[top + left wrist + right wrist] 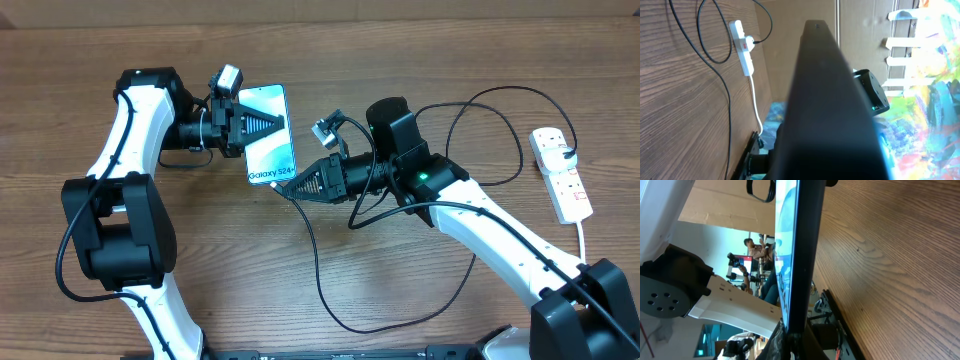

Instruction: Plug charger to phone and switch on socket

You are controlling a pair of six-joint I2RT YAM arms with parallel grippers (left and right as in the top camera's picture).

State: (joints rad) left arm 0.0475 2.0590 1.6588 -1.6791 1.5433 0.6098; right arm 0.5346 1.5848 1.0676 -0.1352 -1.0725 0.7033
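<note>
Overhead shows the left gripper [268, 123] clenched across the upper part of the phone [272, 152], which faces screen-up toward the far edge of the table [420, 60], left of its middle. The right gripper [290, 190] is clenched too, its tip right at the phone's near end. It appears to pinch the connector end of the charger [318, 280], whose black cable trails off in a loop toward the table's near edge. The socket [561, 172] lies by the right edge, well apart from both claws.

The likely failure is a skewed insertion. If the connector meets the port at an angle, a push could slide the phone within the left claw's grip or bend the tip. The slack cable could also snag on the right arm and tug the connector out of the pinch.

The connector tip shows past the right claw's fingers, right at the phone's near end, but I cannot tell whether the plug is seated. The right wrist view gives the phone's dark edge [800, 255], merging into darkness at the bottom. The left wrist view is mostly blurred phone [830, 100], with the socket [742, 47] small beyond it and its switch positions unreadable. The phone is lifted clear of the table.
</note>
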